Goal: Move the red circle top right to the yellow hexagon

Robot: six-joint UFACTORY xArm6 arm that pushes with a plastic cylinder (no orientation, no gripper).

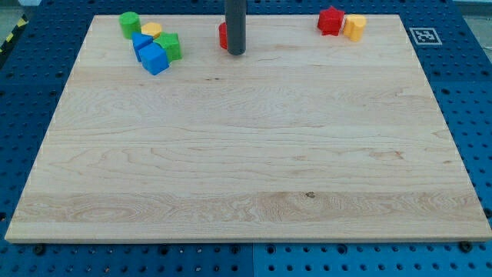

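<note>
My tip [236, 53] stands near the view's top, left of the middle. The red circle [223, 35] is right behind the rod, mostly hidden by it, with only its left edge showing. The yellow heart-like block sits at the view's top right, touching a red star-like block [330, 21] on its left. The red circle is to the right of the yellow hexagon.
A cluster sits at the view's top left: a green cylinder [129, 24], a yellow block [151, 30], a green block [170, 46] and two blue blocks [154, 58] [141, 42]. A marker tag [422, 35] lies beyond the board's top right corner.
</note>
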